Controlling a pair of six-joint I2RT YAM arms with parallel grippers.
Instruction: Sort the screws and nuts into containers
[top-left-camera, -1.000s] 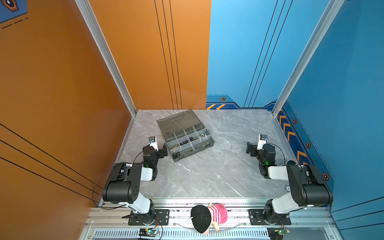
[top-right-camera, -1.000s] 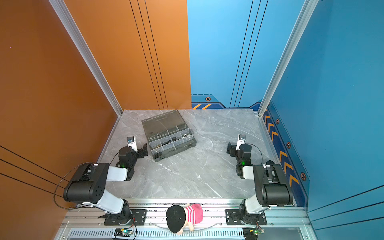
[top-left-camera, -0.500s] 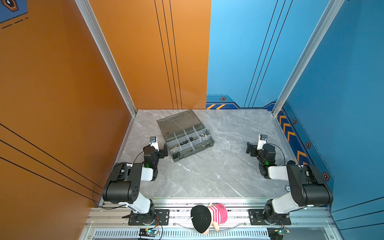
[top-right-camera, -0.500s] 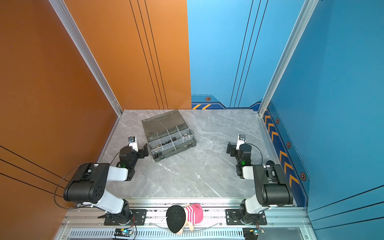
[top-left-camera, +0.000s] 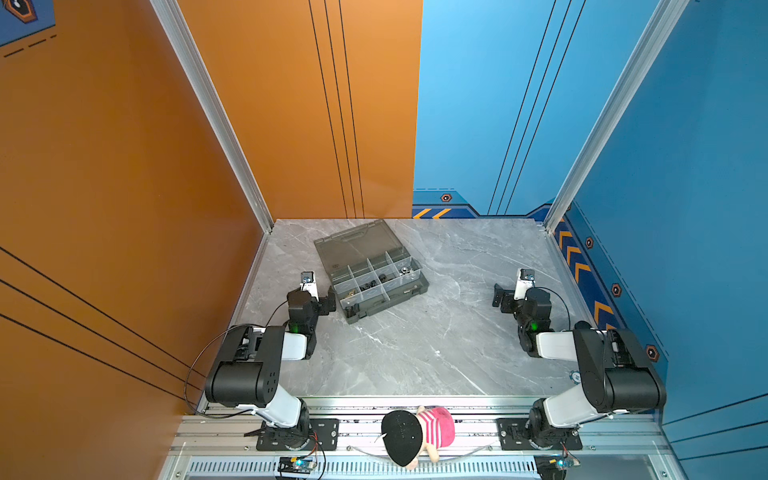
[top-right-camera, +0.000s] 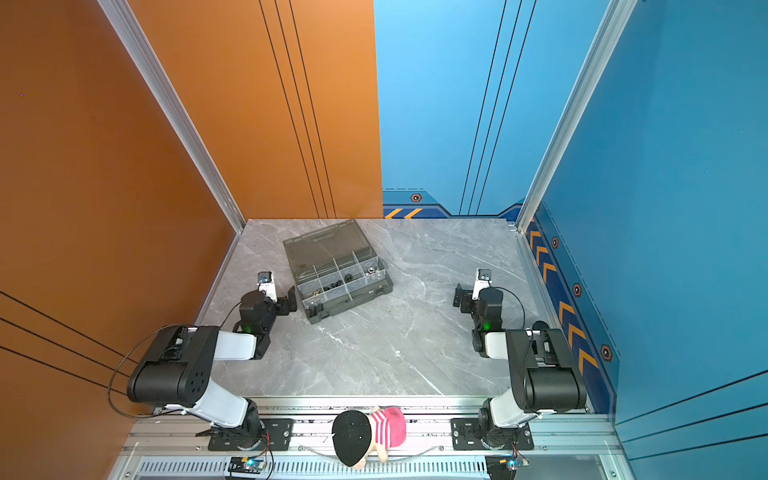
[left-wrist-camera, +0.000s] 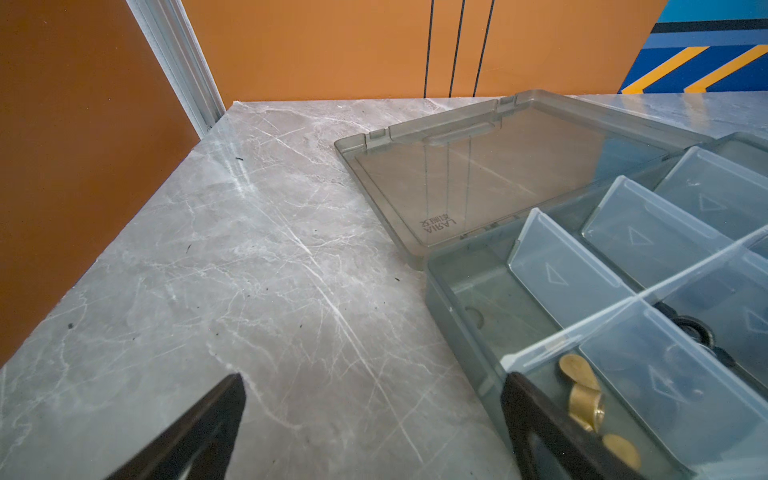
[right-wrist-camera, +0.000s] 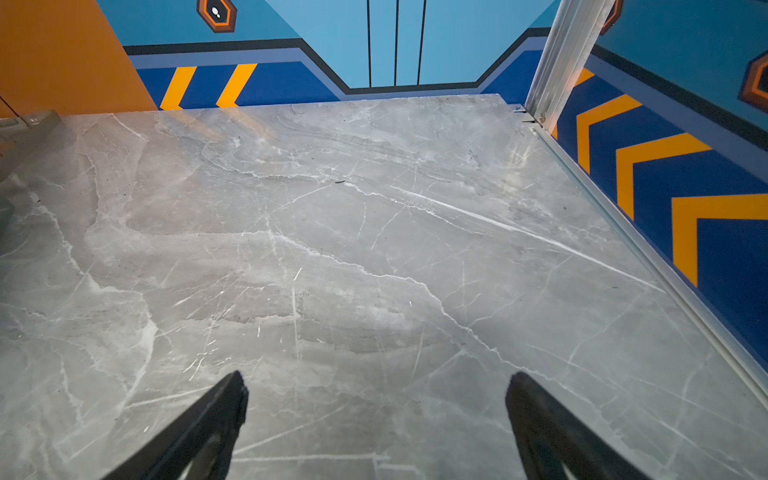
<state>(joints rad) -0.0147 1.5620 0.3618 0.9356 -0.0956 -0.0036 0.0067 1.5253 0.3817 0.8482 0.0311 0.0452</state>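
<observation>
Top views: organiser case (top-left-camera: 390, 302) lies open toward the counter (top-left-camera: 415, 353)'s far left corner, with small hardware in its cells (top-left-camera: 360, 272). The left fingers (top-left-camera: 331, 297) are just beside its left end; the right fingers (top-left-camera: 498, 296) are near the right edge.
Left wrist: fingers spread wide, holding nothing; brass wing nuts (left-wrist-camera: 582, 399) in an end cell.
Right wrist: fingers spread wide above the counter, holding nothing.

Left tool (left-wrist-camera: 374, 377) spread, right tool (right-wrist-camera: 376, 374) spread

top views overhead, wrist views low over tabletop (right-wrist-camera: 374, 216)
</observation>
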